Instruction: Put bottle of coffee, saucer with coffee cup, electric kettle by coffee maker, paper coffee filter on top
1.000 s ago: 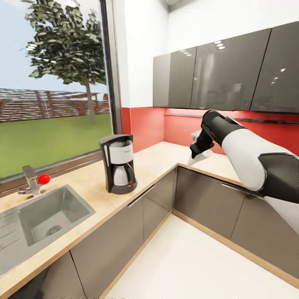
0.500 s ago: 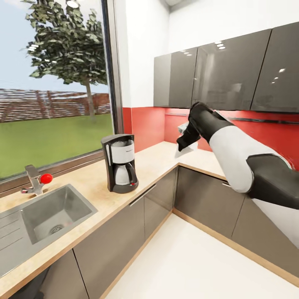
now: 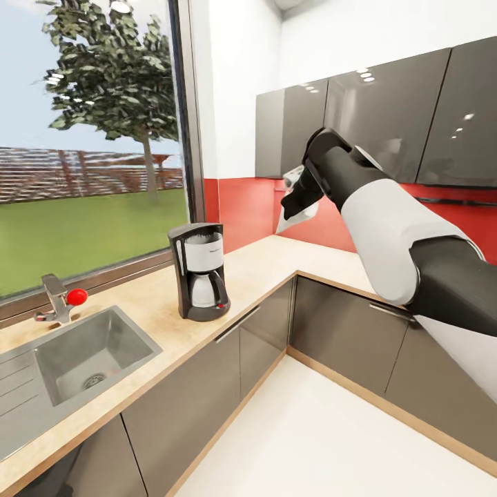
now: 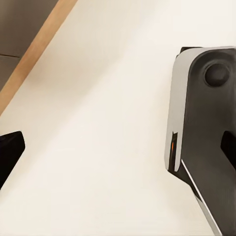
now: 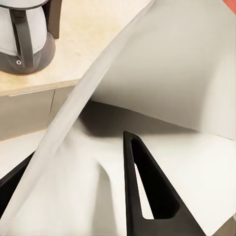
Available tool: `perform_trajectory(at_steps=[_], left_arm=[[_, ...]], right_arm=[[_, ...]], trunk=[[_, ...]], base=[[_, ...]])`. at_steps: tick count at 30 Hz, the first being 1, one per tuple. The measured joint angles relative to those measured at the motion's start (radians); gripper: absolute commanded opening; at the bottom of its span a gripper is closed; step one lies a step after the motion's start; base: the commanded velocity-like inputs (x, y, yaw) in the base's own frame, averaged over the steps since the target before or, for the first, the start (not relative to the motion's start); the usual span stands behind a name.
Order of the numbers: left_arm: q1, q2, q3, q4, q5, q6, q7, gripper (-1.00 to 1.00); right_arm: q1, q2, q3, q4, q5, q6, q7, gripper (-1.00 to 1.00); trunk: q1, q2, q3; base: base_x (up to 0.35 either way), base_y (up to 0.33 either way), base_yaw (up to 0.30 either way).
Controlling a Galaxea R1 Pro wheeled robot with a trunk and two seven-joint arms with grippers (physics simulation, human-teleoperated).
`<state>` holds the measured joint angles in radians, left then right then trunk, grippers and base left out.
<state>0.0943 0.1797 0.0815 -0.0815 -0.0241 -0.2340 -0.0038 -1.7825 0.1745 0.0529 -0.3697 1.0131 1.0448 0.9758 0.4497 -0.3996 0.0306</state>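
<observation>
Right arm carrying the filter, mid-air over the corner of the run.

Right gripper [image 3: 298,200] pinches the paper coffee filter [image 3: 297,215]; in the wrist view a finger [image 5: 147,189] lies against the paper [image 5: 167,73], pinch closed. Left gripper: open and empty. Coffee maker [image 3: 199,270] stands near the front edge of the kitchen countertop [image 3: 262,259], well apart from the filter. Risks: thin paper slipping or crumpling in the pinch; a low approach knocking the machine toward the edge.
</observation>
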Motion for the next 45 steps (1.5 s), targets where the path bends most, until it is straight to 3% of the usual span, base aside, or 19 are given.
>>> perform_trajectory(at_steps=[10, 33, 45], left_arm=[[0.0, 0.003, -0.005, 0.002, 0.001, 0.002, 0.0, 1.0], [0.008, -0.001, 0.001, 0.005, 0.002, 0.014, 0.003, 1.0], [0.007, -0.002, 0.002, 0.005, 0.002, 0.013, 0.003, 1.0]], right_arm=[[-0.001, 0.0, 0.001, 0.005, 0.001, 0.0, -0.001, -1.0], [0.0, 0.0, 0.002, 0.007, 0.004, 0.0, -0.001, -1.0], [-0.001, 0.0, 0.002, 0.007, 0.005, 0.0, -0.001, -1.0]], trunk=[[0.0, 0.0, -0.002], [-0.001, 0.0, -0.026], [0.0, 0.0, -0.025]], base=[[0.025, 0.0, 0.035], [0.314, 0.0, 0.129], [0.038, 0.0, 0.233]])
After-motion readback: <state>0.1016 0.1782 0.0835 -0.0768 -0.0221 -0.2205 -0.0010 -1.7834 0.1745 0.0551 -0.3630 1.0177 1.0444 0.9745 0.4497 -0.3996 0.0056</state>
